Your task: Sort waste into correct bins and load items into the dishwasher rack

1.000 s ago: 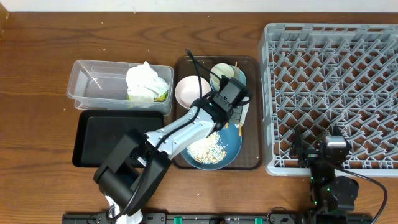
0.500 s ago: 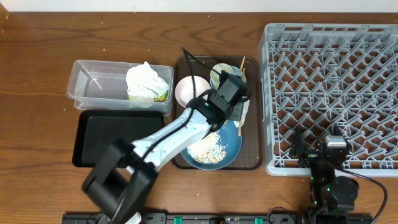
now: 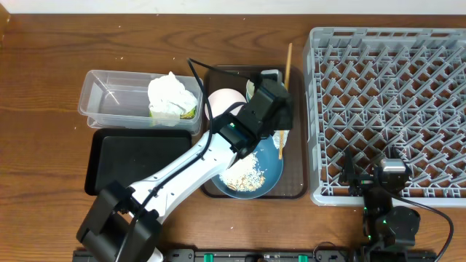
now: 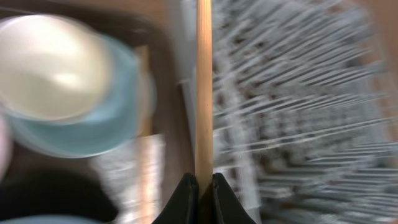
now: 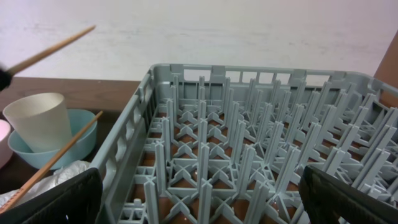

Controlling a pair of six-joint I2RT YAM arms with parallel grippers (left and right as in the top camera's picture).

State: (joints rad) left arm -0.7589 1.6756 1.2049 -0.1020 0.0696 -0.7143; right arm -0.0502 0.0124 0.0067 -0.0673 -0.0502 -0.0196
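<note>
Now the left pincer point(image 4: 204, 184) is clenching one thin wooden chopstick point(image 3: 288, 61) by its lower end, long axis pointing toward the frame's top, above the brown serving tray's point(image 3: 295, 193) right edge. The large grey pegged plastic rack point(image 3: 386, 109) is lying immediately right of it; the right pincer point(image 5: 199, 205) is gaping empty at the rack's lower edge.
</note>
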